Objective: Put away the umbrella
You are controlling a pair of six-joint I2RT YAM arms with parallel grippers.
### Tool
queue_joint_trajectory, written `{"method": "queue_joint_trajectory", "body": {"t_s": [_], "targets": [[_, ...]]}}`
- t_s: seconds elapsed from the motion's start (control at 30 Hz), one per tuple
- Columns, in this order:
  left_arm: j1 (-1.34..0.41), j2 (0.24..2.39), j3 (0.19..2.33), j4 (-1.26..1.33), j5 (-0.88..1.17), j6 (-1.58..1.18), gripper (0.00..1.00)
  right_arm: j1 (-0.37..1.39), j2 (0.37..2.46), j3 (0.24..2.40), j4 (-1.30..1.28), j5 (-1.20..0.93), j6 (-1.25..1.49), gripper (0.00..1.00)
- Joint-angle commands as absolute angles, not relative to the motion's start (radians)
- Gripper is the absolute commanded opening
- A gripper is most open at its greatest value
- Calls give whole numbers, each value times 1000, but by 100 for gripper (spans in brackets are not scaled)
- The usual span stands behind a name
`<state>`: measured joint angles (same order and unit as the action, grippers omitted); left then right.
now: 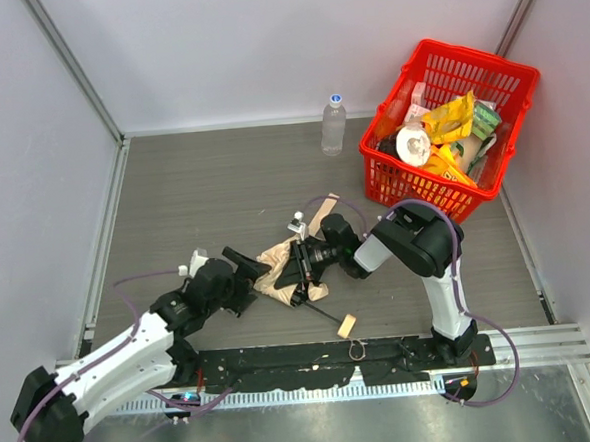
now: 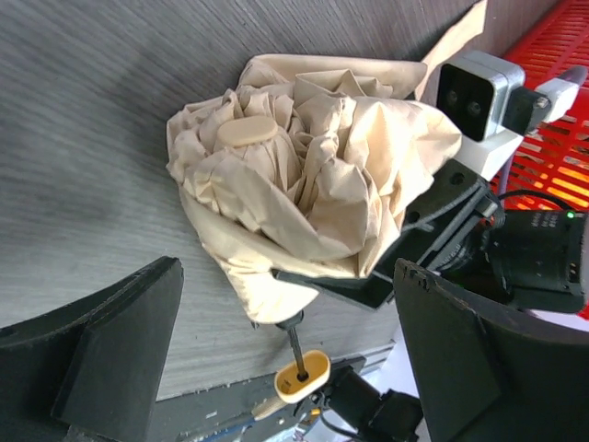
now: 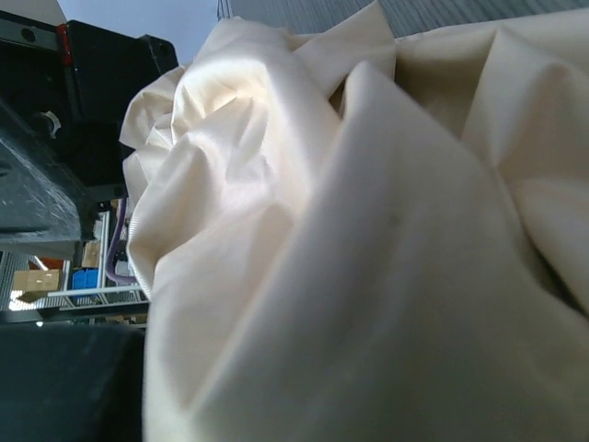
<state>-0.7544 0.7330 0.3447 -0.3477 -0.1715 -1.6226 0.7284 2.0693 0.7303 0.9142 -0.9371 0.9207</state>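
Item: umbrella, lying mid-table, well apart from the red basket at far right.

Materials and shapes: thin cream cloth, matte and soft, bunched in loose rumpled folds around a small oval cap; slim black metal shaft running toward the near edge; smooth beige plastic handle, rounded; flat cloth strap trailing on the far side.

Holders: right gripper appears pinched on a fold at the right of the bundle, though cloth fills its own camera; left gripper spread wide just left of the bundle, holding nothing.

Hazards, judged: slippery cloth may slide out of the pinch; loose folds could billow open rather than wrap tight; the strap lies right beside the right gripper; the handle sits close to the near edge and could be knocked off.
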Motion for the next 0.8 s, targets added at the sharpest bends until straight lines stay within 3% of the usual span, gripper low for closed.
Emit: {"method": "queue_joint_trajectory", "body": {"t_s": [0.0,0.1,0.23,0.4,0.57,0.77], "targets": [[-770,827,350,-138,-207,-1550,100,723,2160,707,644,-825,919,1],[-776,805,305,-83,-247,-1551,96,724,2161,724,646,-844,933,1],[-793,828,319,-193,-270,-1617,96,724,2158,750,580,-853,911,1],[-798,1024,397,-299,-222,-1704,100,726,2160,784,519,-856,882,1],[-796,1117,385,-190,-308,-1686,99,724,2145,787,511,-861,876,1],[-796,1170,322,-61,-351,-1651,67,726,2137,808,447,-888,832,1]]}}
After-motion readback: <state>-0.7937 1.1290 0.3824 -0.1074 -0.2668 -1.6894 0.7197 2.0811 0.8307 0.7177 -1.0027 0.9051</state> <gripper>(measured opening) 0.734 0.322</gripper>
